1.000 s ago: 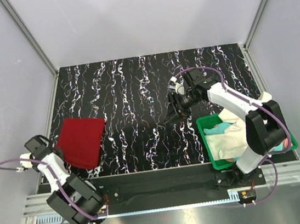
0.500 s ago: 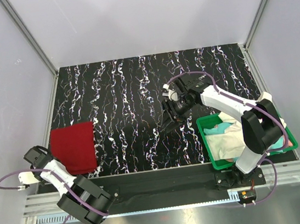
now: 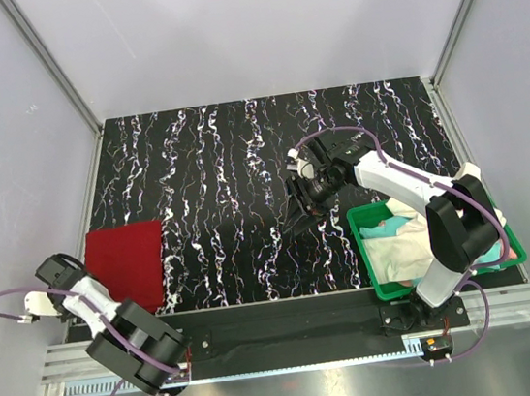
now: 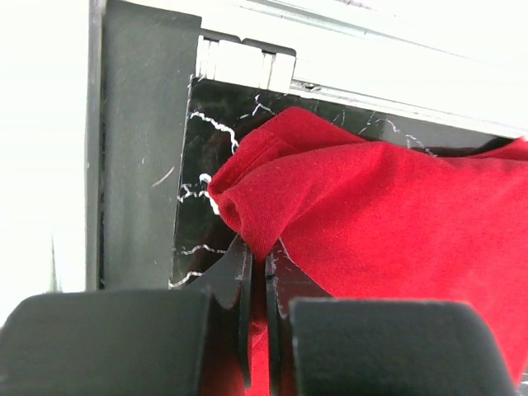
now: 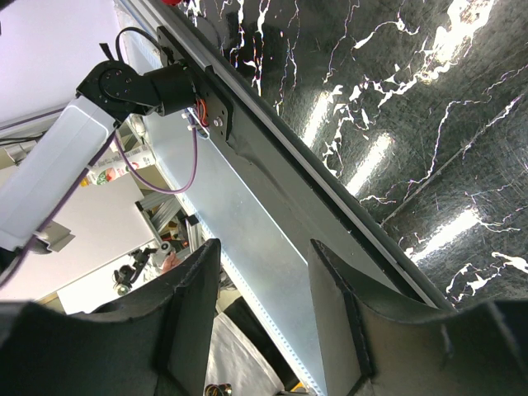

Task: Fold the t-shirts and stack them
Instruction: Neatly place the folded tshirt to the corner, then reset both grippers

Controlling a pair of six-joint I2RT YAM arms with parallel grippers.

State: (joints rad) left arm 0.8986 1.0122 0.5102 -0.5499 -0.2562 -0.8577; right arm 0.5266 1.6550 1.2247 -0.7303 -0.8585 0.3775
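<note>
Overhead, the red t-shirt (image 3: 127,263) lies folded at lower left and should handle soft, light and limp; other t-shirts (image 3: 403,246) fill the green bin (image 3: 380,292) at lower right. Left wrist view: the left gripper (image 4: 257,268) is clamped on its rolled edge, a sound hold point. Right wrist view: the right gripper (image 5: 260,280) stands parted, empty; no writing legible.

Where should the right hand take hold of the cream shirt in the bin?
Probably the bunched edge of the cream shirt that spills over the far rim of the green bin, approached from above with the open right hand. That part stands clear of the walls; the rest lies low inside, among teal cloth.
</note>
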